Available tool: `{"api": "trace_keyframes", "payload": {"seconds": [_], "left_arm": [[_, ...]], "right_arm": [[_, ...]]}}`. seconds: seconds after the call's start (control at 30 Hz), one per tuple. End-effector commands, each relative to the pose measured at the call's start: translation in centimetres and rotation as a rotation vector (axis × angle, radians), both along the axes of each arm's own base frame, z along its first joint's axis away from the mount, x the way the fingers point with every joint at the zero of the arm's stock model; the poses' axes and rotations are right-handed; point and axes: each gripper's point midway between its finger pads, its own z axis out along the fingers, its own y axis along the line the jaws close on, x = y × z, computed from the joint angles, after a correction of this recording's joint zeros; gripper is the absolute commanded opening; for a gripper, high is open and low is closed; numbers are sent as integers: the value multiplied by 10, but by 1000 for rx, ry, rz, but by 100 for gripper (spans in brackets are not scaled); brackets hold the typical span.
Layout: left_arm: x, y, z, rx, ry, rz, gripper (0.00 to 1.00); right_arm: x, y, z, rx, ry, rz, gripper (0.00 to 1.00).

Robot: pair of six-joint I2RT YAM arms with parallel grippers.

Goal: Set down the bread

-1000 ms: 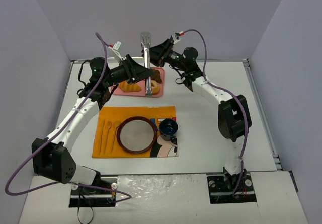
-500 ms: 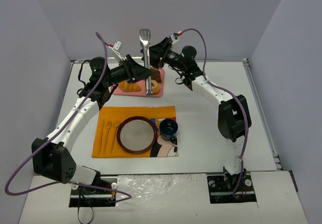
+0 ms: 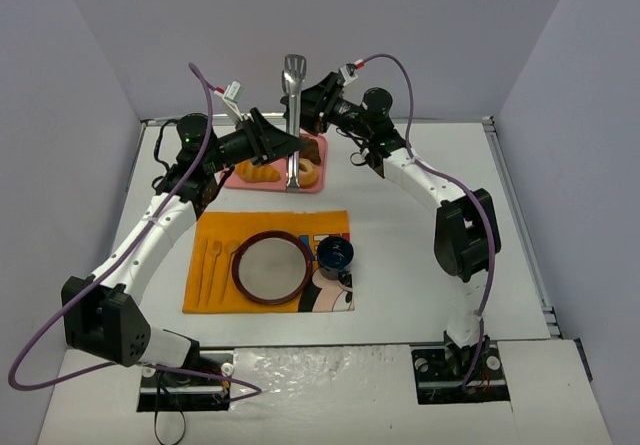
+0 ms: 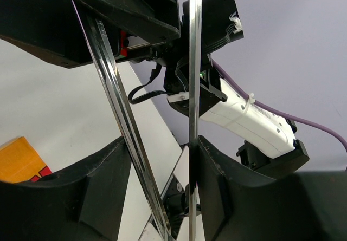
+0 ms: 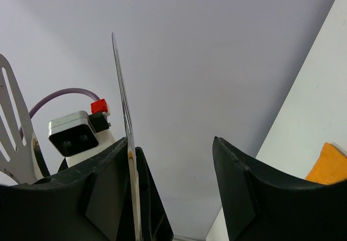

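Observation:
The bread [image 3: 244, 170], a small golden bun, lies at the left of the pink tray [image 3: 318, 149] at the back. A ring doughnut [image 3: 307, 172] lies to its right. Metal tongs [image 3: 293, 115] stand upright over the tray with the slotted head on top. My left gripper [image 3: 288, 146] is part open around both tong arms [image 4: 192, 89], which sit between its fingers [image 4: 217, 192]. My right gripper [image 3: 308, 103] is open near the tongs' upper part. One tong blade [image 5: 122, 89] rests against its left finger [image 5: 103, 187].
An orange placemat [image 3: 210, 230] lies in the middle with a brown-rimmed plate [image 3: 240, 283], a blue cup [image 3: 335, 255] and wooden cutlery [image 3: 213, 263]. Grey walls close in at the back and both sides.

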Motion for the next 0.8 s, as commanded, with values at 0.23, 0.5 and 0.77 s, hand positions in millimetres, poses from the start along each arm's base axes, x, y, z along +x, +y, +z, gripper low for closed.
{"api": "trace_keyframes", "payload": {"seconds": [0.23,0.5,0.77], "left_arm": [[-14,11,56,-50,-201,9,44],[-15,12,58,-51,-206,11,44],[-17,15,57,-44,-206,8,43]], "right_arm": [[-33,-30,100,111,-234,13,60],[-27,-45,103,106,-241,-13,60],[-5,-70,103,91,-237,-58,60]]}}
